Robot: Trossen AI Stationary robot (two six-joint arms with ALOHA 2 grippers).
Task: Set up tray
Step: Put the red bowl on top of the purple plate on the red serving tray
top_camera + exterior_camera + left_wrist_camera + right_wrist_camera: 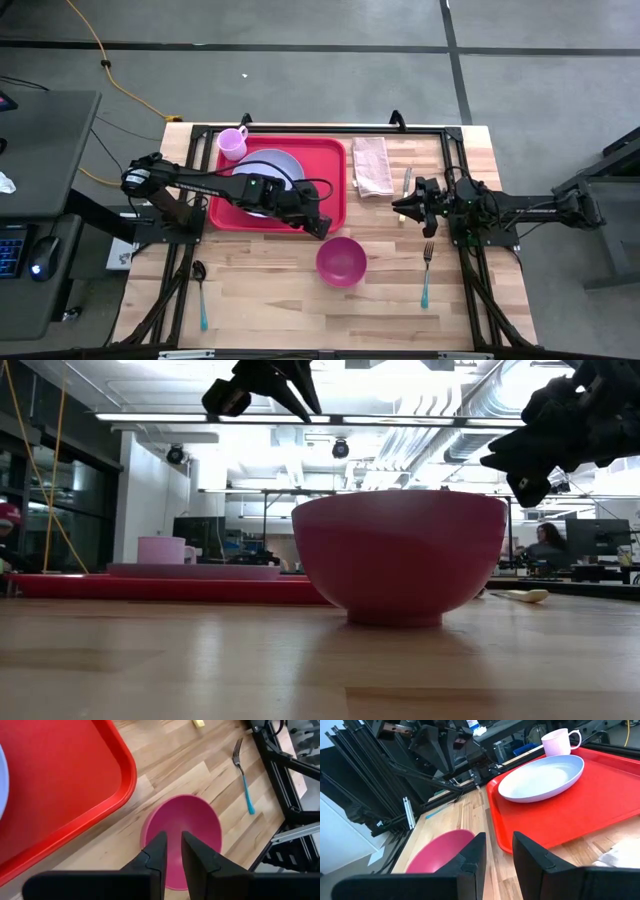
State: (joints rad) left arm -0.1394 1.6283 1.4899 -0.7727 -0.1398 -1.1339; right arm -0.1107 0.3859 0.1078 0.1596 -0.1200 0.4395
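Observation:
The red tray (225, 205) lies at the table's far left with a lavender plate (272, 168) and a pink mug (233, 142) standing on it. A magenta bowl (341, 261) stands upright on the wood just off the tray's near right corner. My left gripper (172, 845) hangs above the bowl's far side, slanting down. Its fingers are narrowly open, and the bowl's inside (200, 820) shows through the gap, clear of both. My right gripper (499, 847) waits level at the table's right (402, 207), open and holding nothing.
A folded pink napkin (372, 166) and a knife (406, 182) lie right of the tray. A blue-handled fork (426, 270) lies right of the bowl. A spoon (200, 290) lies at the near left. Black frame rails (470, 270) edge the table.

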